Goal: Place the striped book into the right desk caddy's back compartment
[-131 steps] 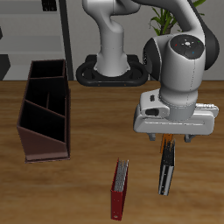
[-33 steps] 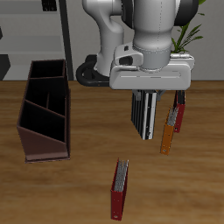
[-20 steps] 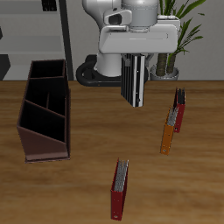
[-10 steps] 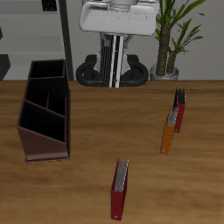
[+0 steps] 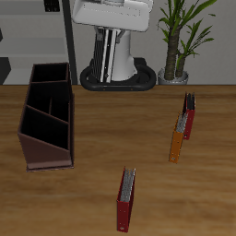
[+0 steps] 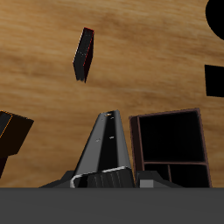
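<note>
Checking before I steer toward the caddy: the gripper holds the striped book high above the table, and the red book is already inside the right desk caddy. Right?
Not quite. The red book lies on the table near its front edge, not in the right desk caddy, as the exterior view shows. The gripper does hold the striped book high above the table.

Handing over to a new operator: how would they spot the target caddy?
On the wooden table, away from the books, stands the caddy: a dark reddish-brown open-topped box with slanted sides and inner dividers. It is far larger than any book and the only box there.
</note>
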{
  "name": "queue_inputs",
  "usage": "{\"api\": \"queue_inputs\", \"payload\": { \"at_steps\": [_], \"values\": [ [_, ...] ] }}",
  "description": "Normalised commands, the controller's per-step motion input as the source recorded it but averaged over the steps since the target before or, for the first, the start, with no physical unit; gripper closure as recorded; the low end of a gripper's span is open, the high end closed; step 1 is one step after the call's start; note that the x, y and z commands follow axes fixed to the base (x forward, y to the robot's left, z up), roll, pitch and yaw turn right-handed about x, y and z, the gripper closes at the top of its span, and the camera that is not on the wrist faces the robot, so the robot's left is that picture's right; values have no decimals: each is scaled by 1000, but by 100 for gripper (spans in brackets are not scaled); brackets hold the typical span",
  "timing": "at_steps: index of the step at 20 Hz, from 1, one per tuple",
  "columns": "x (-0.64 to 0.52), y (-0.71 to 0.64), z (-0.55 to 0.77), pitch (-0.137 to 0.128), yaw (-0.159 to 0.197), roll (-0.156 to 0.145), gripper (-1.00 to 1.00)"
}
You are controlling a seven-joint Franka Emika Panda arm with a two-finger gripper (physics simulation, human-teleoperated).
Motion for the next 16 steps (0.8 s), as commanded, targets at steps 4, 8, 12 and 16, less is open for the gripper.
{"api": "queue_inputs", "payload": {
  "at_steps": [4, 8, 12, 16],
  "values": [
    [-288, -150, -32, 25, 0, 14, 100],
    [-231, -225, -72, 54, -34, 24, 100],
    [-156, -202, -33, 11, -14, 6, 100],
    [-172, -285, -53, 25, 4, -9, 100]
  ]
}}
